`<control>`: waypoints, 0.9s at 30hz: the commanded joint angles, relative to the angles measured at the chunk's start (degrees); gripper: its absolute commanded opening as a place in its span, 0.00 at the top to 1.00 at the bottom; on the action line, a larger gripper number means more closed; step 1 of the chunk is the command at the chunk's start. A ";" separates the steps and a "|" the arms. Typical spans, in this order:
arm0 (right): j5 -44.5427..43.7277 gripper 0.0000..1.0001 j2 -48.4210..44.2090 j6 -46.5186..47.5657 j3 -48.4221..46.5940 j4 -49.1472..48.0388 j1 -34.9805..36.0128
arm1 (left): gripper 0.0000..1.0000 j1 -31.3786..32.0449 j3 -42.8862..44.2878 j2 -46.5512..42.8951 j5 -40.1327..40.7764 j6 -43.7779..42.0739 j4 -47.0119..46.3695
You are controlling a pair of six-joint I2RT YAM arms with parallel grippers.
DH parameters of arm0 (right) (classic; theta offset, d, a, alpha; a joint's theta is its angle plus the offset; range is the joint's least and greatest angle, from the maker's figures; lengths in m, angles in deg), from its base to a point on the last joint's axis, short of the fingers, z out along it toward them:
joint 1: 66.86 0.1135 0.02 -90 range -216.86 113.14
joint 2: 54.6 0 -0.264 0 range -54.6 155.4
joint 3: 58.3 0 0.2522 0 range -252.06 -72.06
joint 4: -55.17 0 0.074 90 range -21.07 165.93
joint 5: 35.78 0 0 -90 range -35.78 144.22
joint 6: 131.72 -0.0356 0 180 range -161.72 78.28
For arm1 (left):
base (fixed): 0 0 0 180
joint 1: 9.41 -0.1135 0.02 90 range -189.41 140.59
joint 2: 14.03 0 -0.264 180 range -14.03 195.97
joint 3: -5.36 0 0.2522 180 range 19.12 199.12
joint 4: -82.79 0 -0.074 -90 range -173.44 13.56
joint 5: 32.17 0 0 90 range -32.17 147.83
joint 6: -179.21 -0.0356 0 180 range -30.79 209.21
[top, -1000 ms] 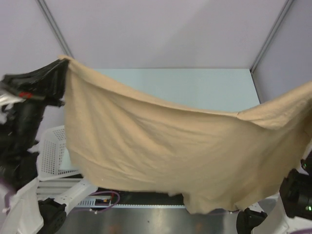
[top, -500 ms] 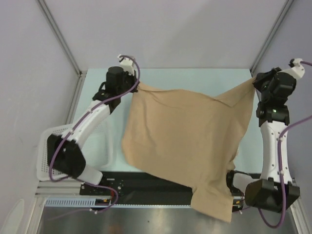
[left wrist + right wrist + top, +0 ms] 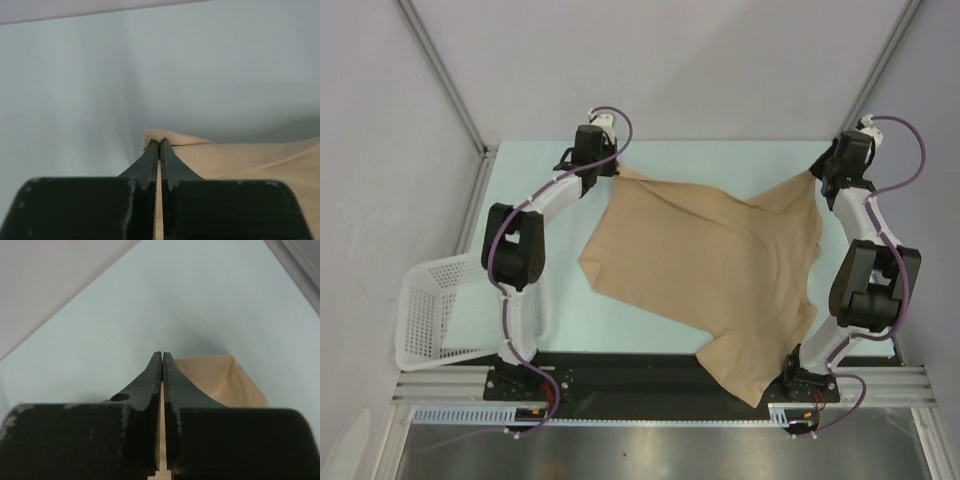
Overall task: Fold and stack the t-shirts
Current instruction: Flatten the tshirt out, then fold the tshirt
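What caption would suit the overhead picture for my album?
Left pincer and right pincer pinch a tan t-shirt spread over the table, white basket alongside.

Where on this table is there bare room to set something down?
Bare: the table strip between t-shirt and back wall; the patch between t-shirt and left arm. Crowded: right side, where cloth reaches the right arm.

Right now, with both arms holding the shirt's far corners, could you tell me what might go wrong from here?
1. The near end of the t-shirt hangs off the table over the rail beside the right arm's base; it could snag there.
2. The left jaws and right jaws each pinch only a thin corner of cloth, so a tug may free it.
3. It lies askew and creased; a fold might come out uneven.
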 commanded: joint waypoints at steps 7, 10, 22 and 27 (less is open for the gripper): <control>-2.73 1.00 -0.60 1.69 -10.10 12.69 0.19 | 0.99 -3.29 11.40 6.04 -4.71 3.83 2.78; -3.61 1.00 -3.41 2.31 -9.05 17.00 -1.73 | 0.99 -3.47 12.46 7.54 -7.37 4.62 3.22; 1.48 1.00 -2.18 -0.94 -8.69 19.47 -5.79 | 0.97 -3.65 18.61 13.69 -9.31 7.70 5.24; -0.79 1.00 -3.85 -2.96 -8.16 24.20 -5.87 | 0.96 -3.82 21.77 15.71 -10.53 8.23 7.43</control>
